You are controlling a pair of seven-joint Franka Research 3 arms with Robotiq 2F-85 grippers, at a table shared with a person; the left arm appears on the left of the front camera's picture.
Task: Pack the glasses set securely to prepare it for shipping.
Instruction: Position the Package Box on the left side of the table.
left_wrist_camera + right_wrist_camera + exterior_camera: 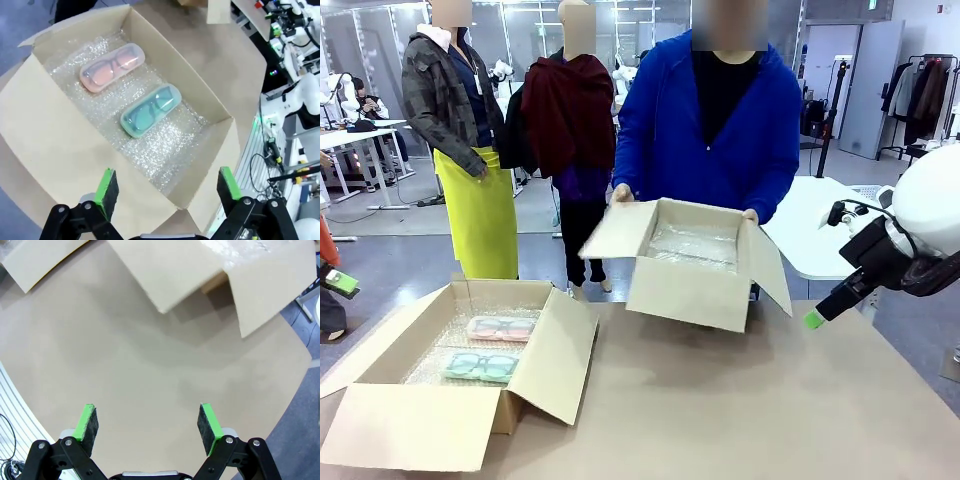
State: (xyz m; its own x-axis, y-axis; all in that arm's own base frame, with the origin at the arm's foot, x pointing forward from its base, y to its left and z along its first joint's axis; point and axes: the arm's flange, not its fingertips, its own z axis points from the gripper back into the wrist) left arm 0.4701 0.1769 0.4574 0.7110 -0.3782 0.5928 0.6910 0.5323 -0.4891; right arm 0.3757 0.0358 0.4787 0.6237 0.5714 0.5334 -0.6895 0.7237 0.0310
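Pink case [113, 66] and mint case [150, 110] lie side by side on bubble wrap in the open box [380, 425] at lower left, cushioned for shipping. Both jaws stand wide and empty. The person holds a second box [685, 292] at center.

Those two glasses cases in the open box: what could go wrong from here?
The pink case and mint-green case lie loose on bubble wrap with nothing over them, so they might slide or knock together. The second box, held by the person at the table's far edge, could slip. The open left gripper might catch an upright flap while reaching in.
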